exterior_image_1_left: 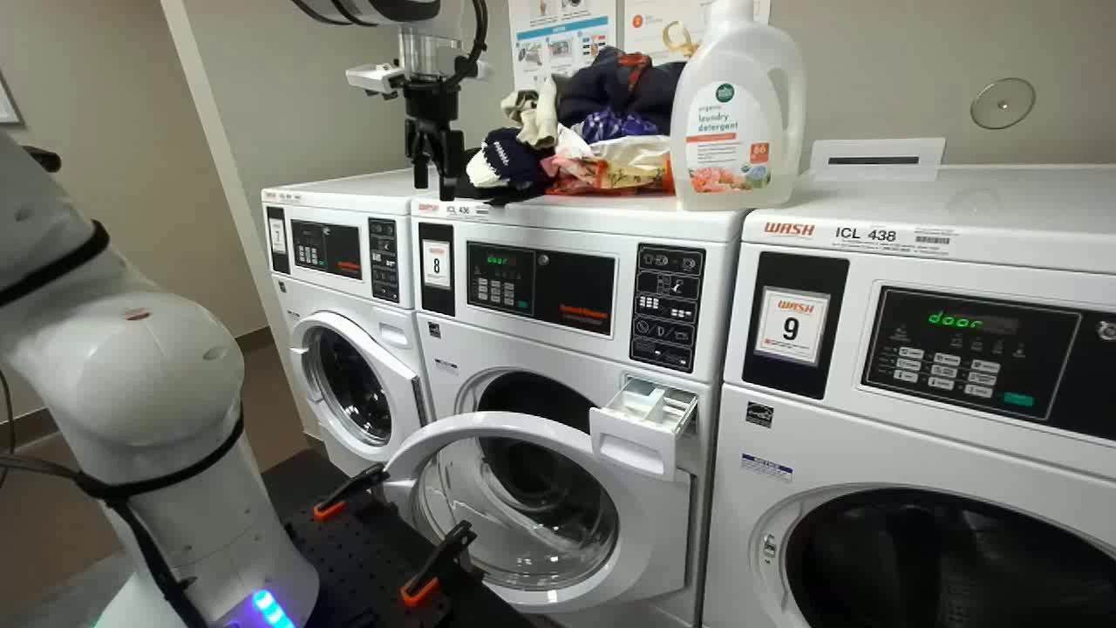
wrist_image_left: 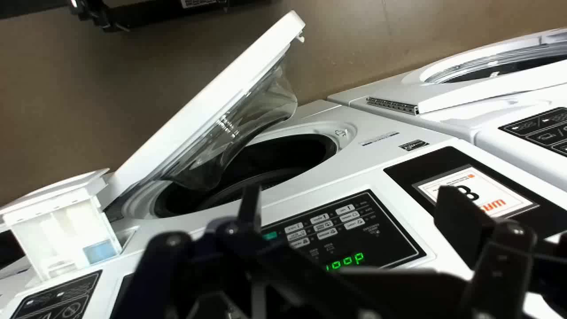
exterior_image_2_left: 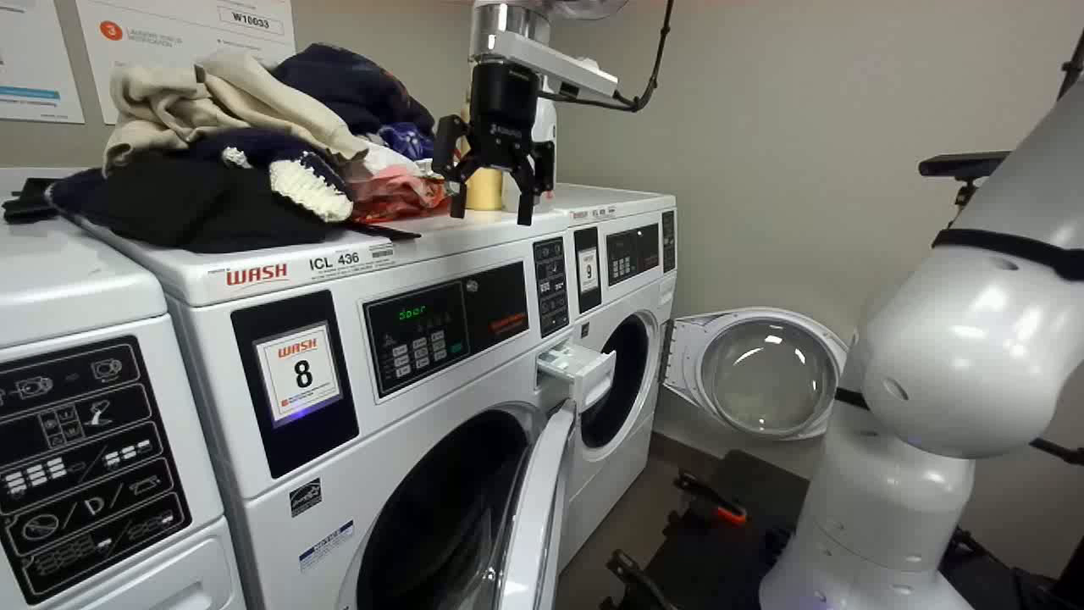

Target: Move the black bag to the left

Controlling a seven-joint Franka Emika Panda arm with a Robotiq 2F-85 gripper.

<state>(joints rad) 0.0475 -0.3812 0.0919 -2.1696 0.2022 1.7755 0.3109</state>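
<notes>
Your black jointed fingers (wrist_image_left: 460, 221) stood apart; what seemed the black fabric bag (exterior_image_2_left: 203, 203) lay partly beneath heaped multicoloured clothes (exterior_image_2_left: 288, 110) on the white worktop (exterior_image_2_left: 474, 237); your tugging it risked toppling them.

I can see the gripper (exterior_image_2_left: 492, 213) pointing down, its two black fingers (exterior_image_2_left: 526, 208) spread well apart. Directly above them is the silvery wrist (exterior_image_2_left: 508, 30). The white arm (exterior_image_1_left: 157, 375) bulks off to one side, its base (exterior_image_2_left: 864, 559), showing a blue light (exterior_image_1_left: 272, 608), well below the fingers.
</notes>
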